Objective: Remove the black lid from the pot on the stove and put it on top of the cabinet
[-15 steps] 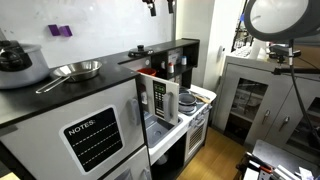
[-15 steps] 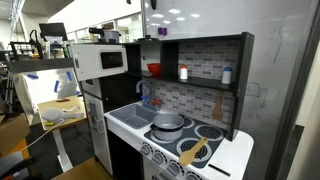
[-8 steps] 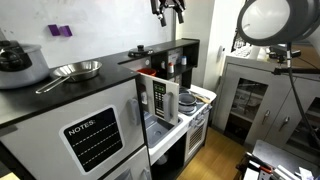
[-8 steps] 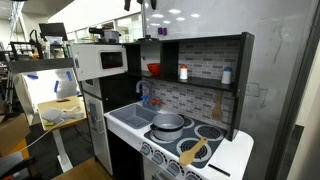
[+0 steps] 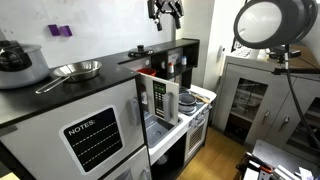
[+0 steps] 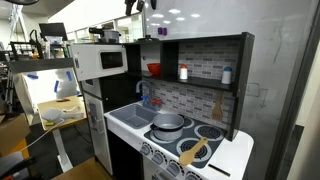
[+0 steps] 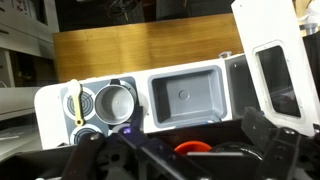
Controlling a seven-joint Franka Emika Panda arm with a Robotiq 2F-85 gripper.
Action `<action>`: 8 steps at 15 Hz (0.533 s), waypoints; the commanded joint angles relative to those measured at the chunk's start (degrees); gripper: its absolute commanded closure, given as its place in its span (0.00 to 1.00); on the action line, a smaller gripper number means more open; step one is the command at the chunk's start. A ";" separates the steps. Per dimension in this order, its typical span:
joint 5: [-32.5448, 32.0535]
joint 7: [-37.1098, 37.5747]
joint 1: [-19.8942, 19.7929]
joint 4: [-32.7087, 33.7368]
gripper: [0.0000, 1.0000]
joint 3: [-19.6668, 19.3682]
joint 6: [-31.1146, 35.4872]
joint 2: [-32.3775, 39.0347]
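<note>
wrist view: pot (image 7: 115,101) stands on stove (image 7: 52,106)

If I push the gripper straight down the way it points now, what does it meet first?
Probably the grey sink: the wrist view shows it right ahead of the open jaws of the gripper. The pot lies well off that line. Depth is unclear, so treat this as a guess.

Cabinet (image 5: 40,140): silver-grey body, black top. NOTES panel (image 5: 93,138) on the cabinet front: black, with white lettering and white ruled lines. Pan (image 5: 77,70) on the cabinet top: shiny silver. Stove (image 7: 52,100): white. Pot (image 7: 115,101): grey. Utensil (image 7: 76,103): yellow.
</note>
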 commanded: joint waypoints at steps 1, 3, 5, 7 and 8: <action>1.34 1.05 -0.81 -0.07 0.00 0.52 1.65 -0.52; 1.08 0.16 -0.47 -0.28 0.00 0.59 1.99 -0.81; -0.07 -0.16 -0.02 -0.63 0.00 0.01 1.33 -0.68; -0.07 -0.14 0.01 0.09 0.00 0.02 0.98 -0.16; -0.07 -0.13 0.00 0.14 0.00 0.02 0.96 -0.12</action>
